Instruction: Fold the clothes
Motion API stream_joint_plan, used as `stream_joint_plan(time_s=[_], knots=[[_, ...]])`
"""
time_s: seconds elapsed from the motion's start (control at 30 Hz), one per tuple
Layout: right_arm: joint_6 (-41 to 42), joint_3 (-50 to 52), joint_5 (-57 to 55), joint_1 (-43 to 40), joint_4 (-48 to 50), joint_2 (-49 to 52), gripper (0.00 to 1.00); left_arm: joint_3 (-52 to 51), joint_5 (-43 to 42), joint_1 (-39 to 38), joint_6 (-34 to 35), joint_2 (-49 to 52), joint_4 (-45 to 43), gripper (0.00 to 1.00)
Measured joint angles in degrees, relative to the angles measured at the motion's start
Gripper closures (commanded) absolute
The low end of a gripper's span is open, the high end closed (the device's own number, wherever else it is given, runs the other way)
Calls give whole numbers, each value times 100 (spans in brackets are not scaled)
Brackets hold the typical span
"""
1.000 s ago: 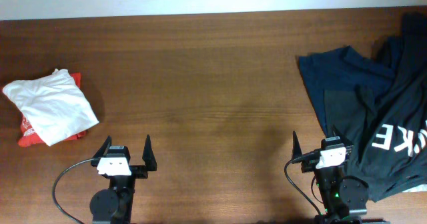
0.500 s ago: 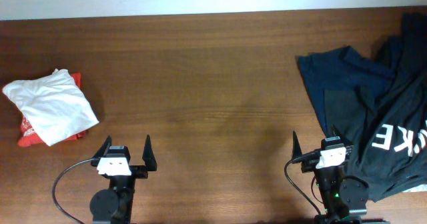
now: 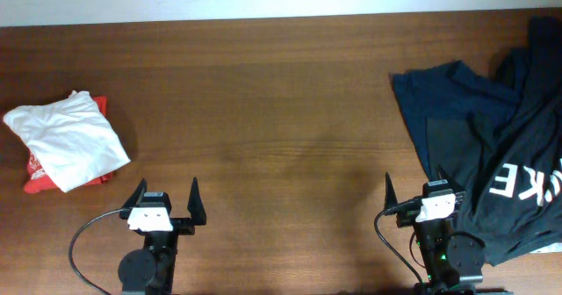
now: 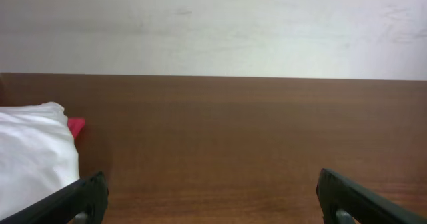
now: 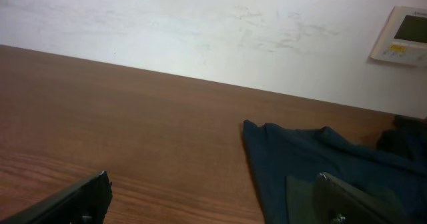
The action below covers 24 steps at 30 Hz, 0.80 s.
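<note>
**Four garments, two grippers, one table**

On the one table (image 3: 281,111) I count four garments. Two are near the left edge: one white garment (image 3: 66,141) and one red garment (image 3: 37,183). Two are at the right edge: one navy garment (image 3: 439,102) and one black T-shirt (image 3: 527,181). Two grippers stand at the near edge: the left gripper (image 3: 167,191) and the right gripper (image 3: 414,186).

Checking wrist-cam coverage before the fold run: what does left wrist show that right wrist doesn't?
Only left wrist: the white garment at the lower left, with a sliver of the red garment beside it.
Only right wrist: the navy garment spread on the right, and a wall panel at the upper right.
Both: the brown wooden table, the white wall behind it, and each camera's own gripper, the left gripper and the right gripper, open and holding nothing.
</note>
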State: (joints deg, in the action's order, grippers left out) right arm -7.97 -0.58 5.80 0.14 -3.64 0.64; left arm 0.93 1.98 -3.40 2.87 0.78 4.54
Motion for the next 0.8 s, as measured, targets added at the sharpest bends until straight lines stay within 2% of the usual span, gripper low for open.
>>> stream_joint_plan(time_s=[0.07,0.27,0.37,0.47,0.63,0.8], knots=[[33,0,0,0,0,0,1,0,0,0,0,0,-20,1],[807,-33,-15,0,-114,4,1,17,-33,0,0,0,87,1],[949,-321,-44,0,-728,24,1,262,-50,0,0,94,518,1],[970,-688,-157,0,-1189,155,1,815,-66,0,0,605,820,1],[979,-1578,-216,0,-1405,1305,1,1926,-68,0,0,1982,1235,1],[994,-2975,-243,0,-2085,3324,1,3101,-68,-2,0,3486,1836,1]])
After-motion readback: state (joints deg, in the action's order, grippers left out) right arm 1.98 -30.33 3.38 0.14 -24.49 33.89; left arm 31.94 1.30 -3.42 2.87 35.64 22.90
